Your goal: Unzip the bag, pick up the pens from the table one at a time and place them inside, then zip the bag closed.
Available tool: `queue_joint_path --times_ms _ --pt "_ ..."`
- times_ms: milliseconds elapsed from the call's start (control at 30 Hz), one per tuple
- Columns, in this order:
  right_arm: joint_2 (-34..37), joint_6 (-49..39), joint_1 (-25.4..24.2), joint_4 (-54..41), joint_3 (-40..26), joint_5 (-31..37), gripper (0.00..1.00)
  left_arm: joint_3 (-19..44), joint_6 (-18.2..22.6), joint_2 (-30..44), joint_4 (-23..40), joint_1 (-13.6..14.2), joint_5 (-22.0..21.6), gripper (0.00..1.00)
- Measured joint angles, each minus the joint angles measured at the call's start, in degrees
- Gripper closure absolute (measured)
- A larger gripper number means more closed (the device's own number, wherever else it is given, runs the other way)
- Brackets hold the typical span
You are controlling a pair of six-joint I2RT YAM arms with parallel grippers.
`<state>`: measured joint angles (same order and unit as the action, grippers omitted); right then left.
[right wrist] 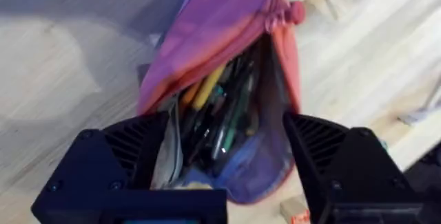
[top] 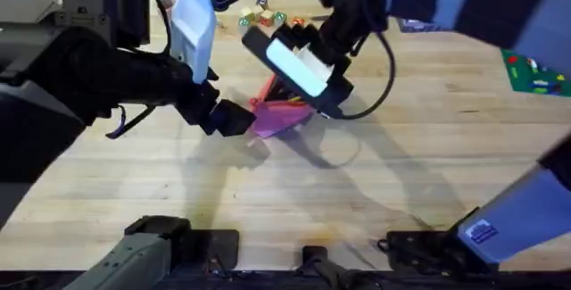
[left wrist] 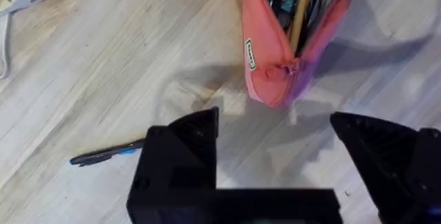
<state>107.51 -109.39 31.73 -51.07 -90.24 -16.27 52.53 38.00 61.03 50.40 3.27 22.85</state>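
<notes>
The pink pencil pouch [right wrist: 227, 65] lies mid-surface, zipper open, mouth gaping and stuffed with pens [right wrist: 213, 114]. My right tool [right wrist: 227, 155] hangs spread over the mouth, pinching nothing. One dark pen [left wrist: 103, 155] lies on the surface [left wrist: 103, 58] beside my left tool [left wrist: 275, 134], also spread and empty. I'd drop the left tool squarely across that pen's middle before closing.

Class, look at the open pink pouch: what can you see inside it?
Inside the bag lie several pens, one orange-yellow, others dark or green. Its lower end is covered by the right gripper, so the full count is hidden.
</notes>
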Motion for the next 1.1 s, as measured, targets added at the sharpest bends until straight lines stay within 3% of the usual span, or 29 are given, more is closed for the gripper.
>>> queue_joint_path --times_ms 200,233,333,367,433,700,967,1100 --pt "-7.21 8.72 0.0 -1.92 0.0 0.17 0.004 0.0 -1.12 0.0 -0.01 0.0 0.0 0.007" --pt "-10.31 15.13 0.0 -2.57 0.0 0.22 0.004 0.0 -3.08 -0.01 -0.03 0.0 0.0 0.007" --pt "-12.98 23.74 0.0 -2.73 0.0 0.35 0.003 0.0 -5.35 -0.01 -0.12 -0.25 0.0 0.007" --pt "-15.28 32.98 0.0 -3.04 0.0 0.39 0.003 0.02 -7.77 0.01 -0.25 -1.4 -0.3 0.007" --pt "-16.78 39.3 -0.02 -3.36 0.0 0.39 0.003 0.4 -9.89 -0.01 -0.23 -2.53 -1.46 0.007" --pt "-22.0 61.61 -1.95 -3.5 0.0 0.42 0.003 4.77 -18.21 -0.01 -0.49 -6.14 -10.72 0.007" --pt "-23.76 81.35 -7.23 -3.83 0.0 5.56 0.003 5.4 -27.41 0.01 -1.38 -6.43 -21.09 0.007" --pt "-23.76 88.33 -9.33 -4.42 0.0 8.38 0.003 5.4 -31.75 -0.01 -1.39 -6.43 -23.74 0.007"
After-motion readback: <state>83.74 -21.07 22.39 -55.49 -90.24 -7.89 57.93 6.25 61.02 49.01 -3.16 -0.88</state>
